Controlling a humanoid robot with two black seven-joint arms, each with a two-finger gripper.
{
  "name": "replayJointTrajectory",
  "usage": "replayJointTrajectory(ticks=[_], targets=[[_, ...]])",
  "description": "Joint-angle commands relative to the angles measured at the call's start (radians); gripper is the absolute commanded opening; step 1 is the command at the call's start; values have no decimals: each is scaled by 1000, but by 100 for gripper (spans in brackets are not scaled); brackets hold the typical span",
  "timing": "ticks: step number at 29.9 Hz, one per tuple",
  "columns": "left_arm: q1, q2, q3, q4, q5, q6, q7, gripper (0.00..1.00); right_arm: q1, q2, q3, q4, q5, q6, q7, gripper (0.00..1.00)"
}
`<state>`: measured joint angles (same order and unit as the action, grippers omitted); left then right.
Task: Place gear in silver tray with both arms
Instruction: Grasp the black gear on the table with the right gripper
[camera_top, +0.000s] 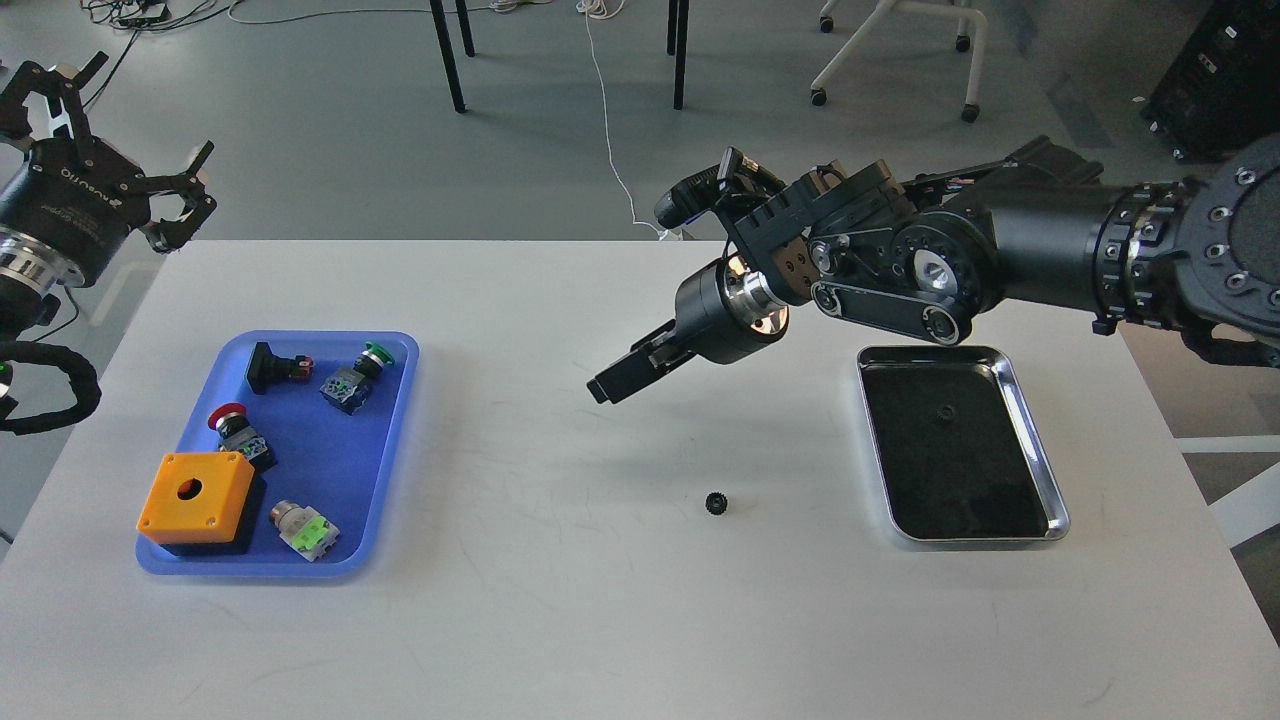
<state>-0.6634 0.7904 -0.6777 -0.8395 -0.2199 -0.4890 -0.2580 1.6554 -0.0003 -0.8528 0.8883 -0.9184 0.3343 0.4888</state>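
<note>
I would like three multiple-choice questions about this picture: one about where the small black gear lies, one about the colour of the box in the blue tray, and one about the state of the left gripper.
1. Where does the gear lie?
A. in the silver tray
B. on the white table
C. in the blue tray

2. What colour is the box with a round hole?
A. orange
B. green
C. red

3. How is the left gripper?
A. shut on the gear
B. shut, empty
C. open, empty

Answers:
1 B, the gear rests on bare table, left of the silver tray.
2 A, it sits orange in the blue tray.
3 C, its fingers spread apart beyond the table's far left corner.
</note>
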Motion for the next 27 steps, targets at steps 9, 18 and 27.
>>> replayJointTrajectory(ticks=[9, 18, 27], targets=[[1, -7, 1, 43, -1, 0, 0, 98, -49, 0, -92, 173, -17, -216, 0, 85], [15, -7, 0, 42, -1, 0, 0, 98, -117, 0, -150, 166, -48, -261, 0, 80], [15, 0, 0, 42, -1, 0, 0, 98, -123, 0, -158, 161, -76, -281, 0, 70]])
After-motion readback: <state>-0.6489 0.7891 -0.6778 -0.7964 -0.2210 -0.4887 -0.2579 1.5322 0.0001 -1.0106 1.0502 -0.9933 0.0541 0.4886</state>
